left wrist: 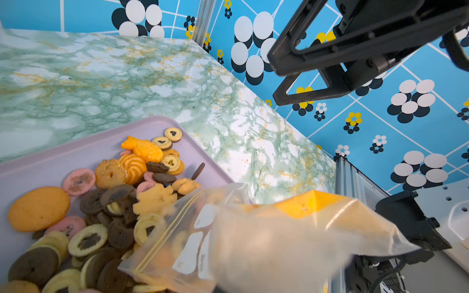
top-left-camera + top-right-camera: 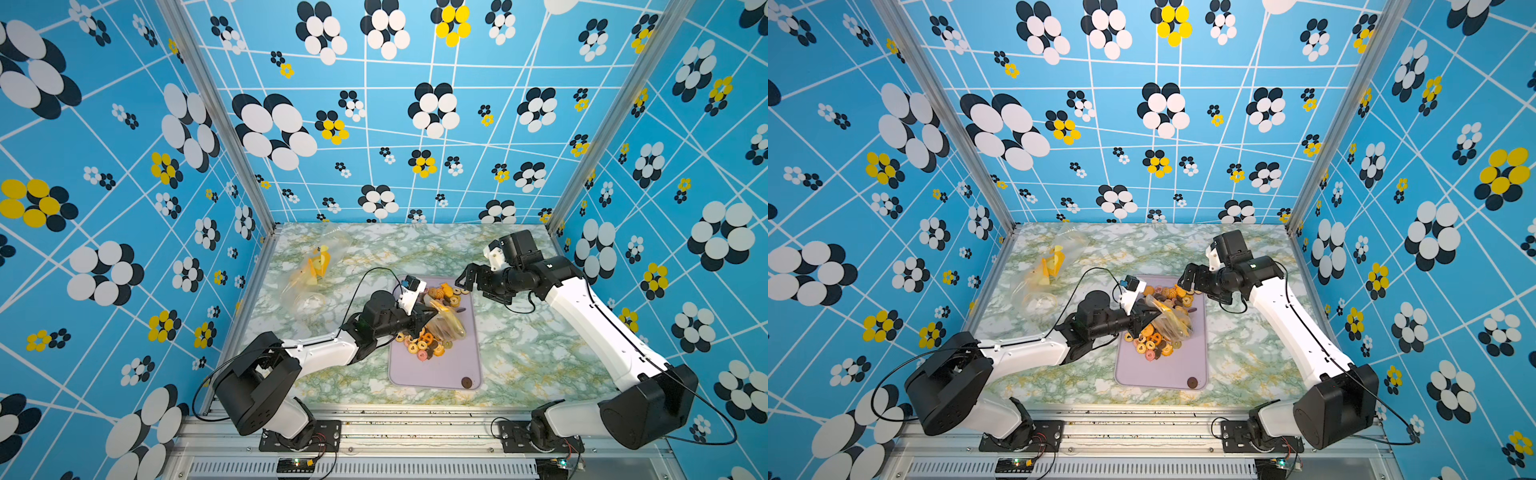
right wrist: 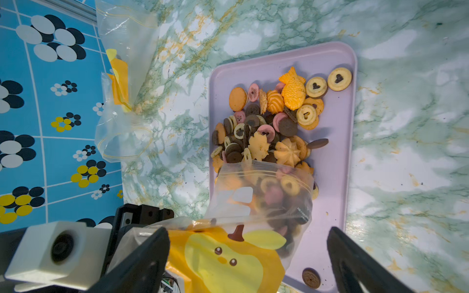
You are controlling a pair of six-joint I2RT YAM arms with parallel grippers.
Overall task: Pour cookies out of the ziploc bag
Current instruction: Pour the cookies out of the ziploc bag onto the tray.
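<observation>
Green marbled counter [image 2: 519,353], lilac tray [image 2: 436,374] up front: one dark cookie [image 2: 466,381] alone at its near corner, then cookies [image 2: 424,345] heaped mid-tray. Left pincer [image 2: 424,318] clamped tight on the ziploc bag [image 2: 451,324], mouth down among them, some inside. Right pincer [image 2: 467,280] beyond, spread wide, empty. Second bag [image 2: 311,270] far left.

We see many small cookies [image 3: 265,132], round, flower-shaped and fish-shaped, in orange, dark brown, pink and pale yellow, heaped on a lilac tray [image 3: 337,162]. A clear plastic zip-top bag with a yellow cartoon print [image 3: 256,200] slants mouth-down onto the heap, with some cookies inside it.
</observation>
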